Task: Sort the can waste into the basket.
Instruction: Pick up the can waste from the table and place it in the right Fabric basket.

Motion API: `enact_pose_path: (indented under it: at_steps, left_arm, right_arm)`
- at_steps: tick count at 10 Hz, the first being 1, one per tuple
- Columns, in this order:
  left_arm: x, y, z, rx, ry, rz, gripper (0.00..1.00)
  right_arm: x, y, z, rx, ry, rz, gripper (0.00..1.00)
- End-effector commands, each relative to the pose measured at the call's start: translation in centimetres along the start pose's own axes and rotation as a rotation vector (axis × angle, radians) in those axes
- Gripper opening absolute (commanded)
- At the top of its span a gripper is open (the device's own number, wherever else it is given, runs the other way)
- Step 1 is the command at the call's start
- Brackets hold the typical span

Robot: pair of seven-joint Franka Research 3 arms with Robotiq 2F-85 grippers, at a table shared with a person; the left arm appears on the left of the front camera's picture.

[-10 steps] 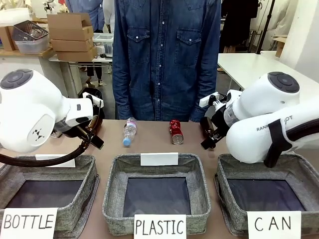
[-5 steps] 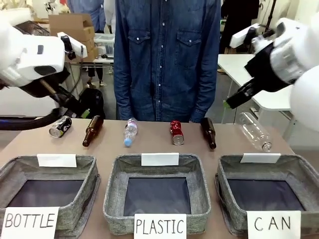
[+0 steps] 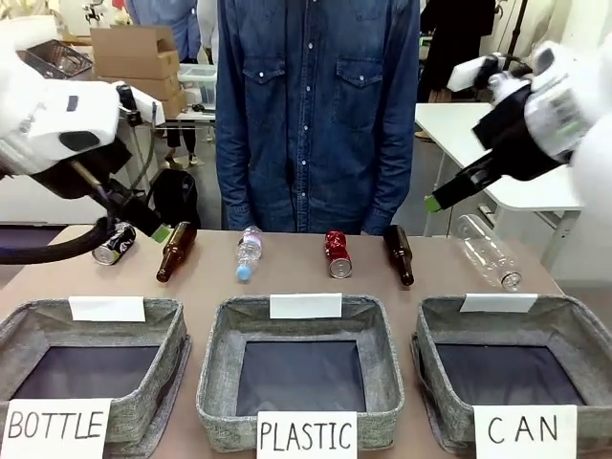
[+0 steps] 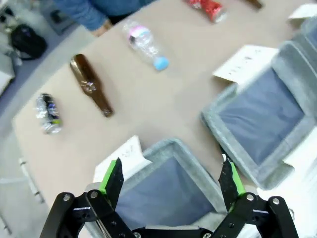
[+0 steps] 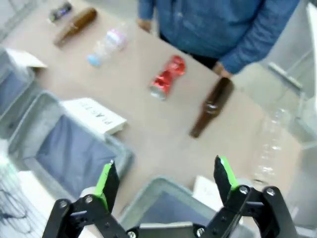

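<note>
Left arm, upper left: you see the left gripper (image 4: 170,174) high over the table (image 3: 287,284), its jaws spread wide with nothing between them. Row along the far side, all lying flat, from the left: the dark can (image 3: 115,243), a brown bottle (image 3: 176,251), a small clear bottle (image 3: 248,254) with a blue cap, the red can (image 3: 338,253), a second brown bottle (image 3: 399,254), a larger clear bottle (image 3: 488,251). A person (image 3: 316,115) in a denim shirt stands behind the row. Near side, three grey baskets: the BOTTLE basket (image 3: 174,368), the PLASTIC basket (image 3: 215,368), the CAN basket (image 3: 564,311) at far right. Both cans rest on the table, outside that basket, the dark one well apart from it. Right arm, upper right: the right gripper (image 5: 164,173) hangs high, jaws fully apart, gripping nothing
</note>
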State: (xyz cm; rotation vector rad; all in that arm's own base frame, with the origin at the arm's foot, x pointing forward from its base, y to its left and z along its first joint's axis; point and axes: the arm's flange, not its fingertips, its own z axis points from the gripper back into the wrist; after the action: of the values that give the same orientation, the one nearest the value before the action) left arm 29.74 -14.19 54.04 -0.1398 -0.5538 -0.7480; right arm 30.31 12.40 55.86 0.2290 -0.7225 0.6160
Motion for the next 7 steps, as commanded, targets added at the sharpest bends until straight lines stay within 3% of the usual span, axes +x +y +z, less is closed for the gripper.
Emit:
enact_pose_path:
  at_steps: [1,3,5,7]
  left_arm:
    - [-3.5,5.5,2.8,-0.451,-0.031,0.083,1.00]
    - [-7.8,12.1,2.8,-0.740,-0.220,0.372,1.00]
    - [-9.6,13.9,1.8,-0.809,-0.308,0.489,1.00]
    - [-10.3,14.6,1.2,-0.862,-0.384,0.525,1.00]
  right_arm:
    - [-2.2,-5.3,4.7,0.455,0.020,-0.448,1.00]
    - [-6.5,-11.6,7.5,0.566,-0.110,-0.848,1.00]
    - [-9.5,-14.0,6.8,0.606,-0.150,-0.984,1.00]
    - [-11.0,-14.8,6.2,0.594,-0.189,-1.011,1.00]
